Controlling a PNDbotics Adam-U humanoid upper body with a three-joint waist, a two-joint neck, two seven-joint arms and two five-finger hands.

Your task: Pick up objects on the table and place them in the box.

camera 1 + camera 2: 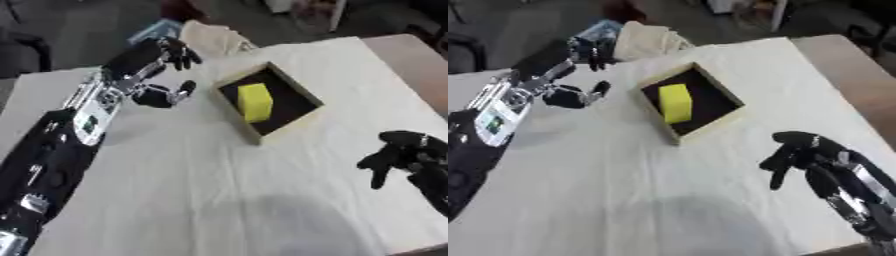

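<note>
Yellow block sits inside the box; place step looks done. Left hand hangs beside the box, fingers spread, empty. Right hand relaxed, empty. No other object visible on the table; next likely retract.

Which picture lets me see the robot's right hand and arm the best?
The right eye view. There the right hand shows with its silver and black forearm running down to the lower corner. In the left eye view the same hand sits at the right edge, and most of its forearm is cut off.
</note>
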